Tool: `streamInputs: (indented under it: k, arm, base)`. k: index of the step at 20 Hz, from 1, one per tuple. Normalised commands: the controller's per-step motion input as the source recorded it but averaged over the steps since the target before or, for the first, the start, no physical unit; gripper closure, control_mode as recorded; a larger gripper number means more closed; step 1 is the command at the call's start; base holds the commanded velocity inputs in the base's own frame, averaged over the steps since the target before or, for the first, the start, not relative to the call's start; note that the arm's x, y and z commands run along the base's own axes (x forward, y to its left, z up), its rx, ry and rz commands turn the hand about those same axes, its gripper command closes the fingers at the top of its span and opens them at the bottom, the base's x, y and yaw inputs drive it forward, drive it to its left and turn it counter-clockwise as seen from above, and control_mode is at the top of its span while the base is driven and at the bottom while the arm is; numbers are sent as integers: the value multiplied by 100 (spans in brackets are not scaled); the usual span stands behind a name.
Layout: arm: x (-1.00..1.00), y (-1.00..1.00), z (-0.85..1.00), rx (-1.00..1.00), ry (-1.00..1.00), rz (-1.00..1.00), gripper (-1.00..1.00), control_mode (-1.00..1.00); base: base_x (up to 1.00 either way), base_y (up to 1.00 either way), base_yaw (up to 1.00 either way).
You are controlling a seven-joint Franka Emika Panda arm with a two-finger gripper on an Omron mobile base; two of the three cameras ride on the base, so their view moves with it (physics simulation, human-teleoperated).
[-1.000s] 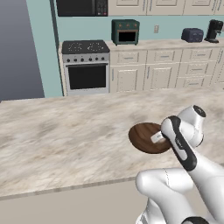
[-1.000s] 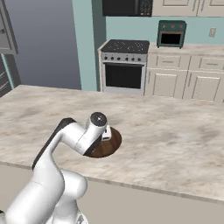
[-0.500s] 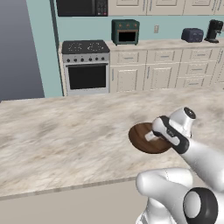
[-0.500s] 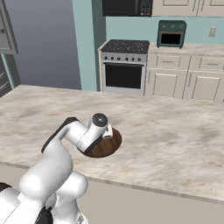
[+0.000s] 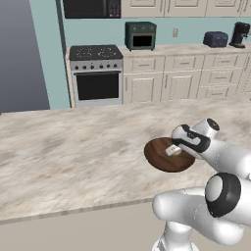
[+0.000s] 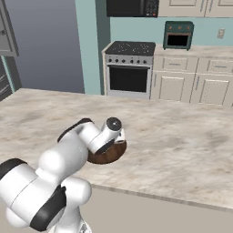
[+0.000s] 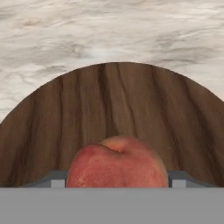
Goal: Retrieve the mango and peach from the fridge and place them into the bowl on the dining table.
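Note:
The pinkish-red peach (image 7: 117, 164) sits between my gripper's (image 7: 116, 180) fingertips (image 7: 57, 179), which are shut on it. It hangs just above the dark brown bowl (image 7: 118, 109), over the wooden floor of the bowl. In the left base view my gripper (image 5: 172, 149) reaches over the bowl (image 5: 159, 159) on the marbled dining table (image 5: 73, 157). In the right base view my arm covers most of the bowl (image 6: 111, 156). The mango is out of view. A grey strip of the fridge (image 6: 5, 50) shows at the far left.
Behind the table stand a stove (image 5: 96, 76), white cabinets (image 5: 186, 81), a green toaster oven (image 5: 140, 35), a toaster (image 5: 215, 38) and a coffee maker (image 5: 239, 34). The table edge (image 5: 73, 208) runs close to my base.
My arm has folded lower, its elbow dropping toward the base. The gripper has stayed over the bowl with the peach, shifting slightly left.

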Motion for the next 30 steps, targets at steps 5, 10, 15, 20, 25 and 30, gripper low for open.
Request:
streamInputs:
  k: [5, 10, 15, 20, 25, 30]
  arm:
    - [10, 2, -10, 0, 6, 0, -100, -100]
    - [0, 9, 0, 0, 3, 0, -100, -100]
    - [-8, 0, 15, 0, 0, 0, -100, -100]
    - [-11, 0, 38, 0, -4, 0, -100, -100]
    - [-81, 0, 96, -4, -27, 6, -100, -100]
    - [-100, 0, 100, -9, -35, 7, -100, -100]
  base:
    - [0, 0, 0]
    - [0, 0, 0]
    - [0, 0, 0]
    - [0, 0, 0]
    - [0, 0, 0]
    - [0, 0, 0]
